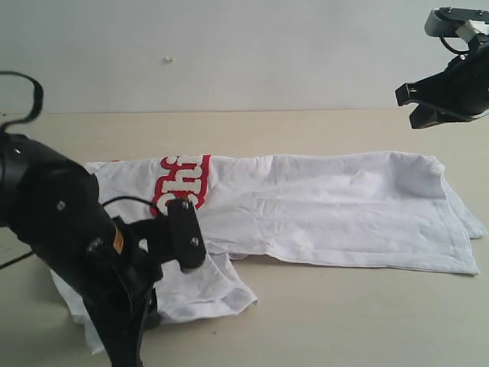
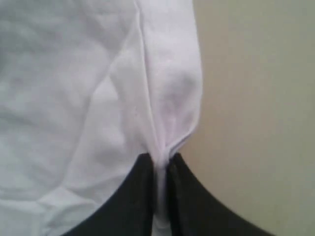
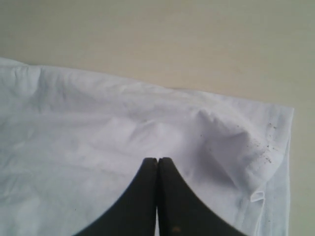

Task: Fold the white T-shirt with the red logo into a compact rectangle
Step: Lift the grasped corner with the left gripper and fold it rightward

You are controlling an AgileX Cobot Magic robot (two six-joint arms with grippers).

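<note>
Nearest, on the near side of the red logo [image 1: 182, 182], my left arm [image 1: 69, 229] sits low over the white T-shirt [image 1: 328, 206]; my left jaws are pinching a ridge of its cloth [image 2: 165, 108] right at the edge, the fabric pulled taut between them, I judge so that this side can be lifted and carried over; a loose flap [image 1: 218, 294] sags onto the tabletop [image 1: 344, 321] beside them; beyond the logo the shirt runs off in one long flat band; at the end farthest from the logo my right arm [image 1: 447, 84] hangs high above the hem [image 3: 275, 142], right jaws pressed together on nothing, probably held clear of the fold.
</note>
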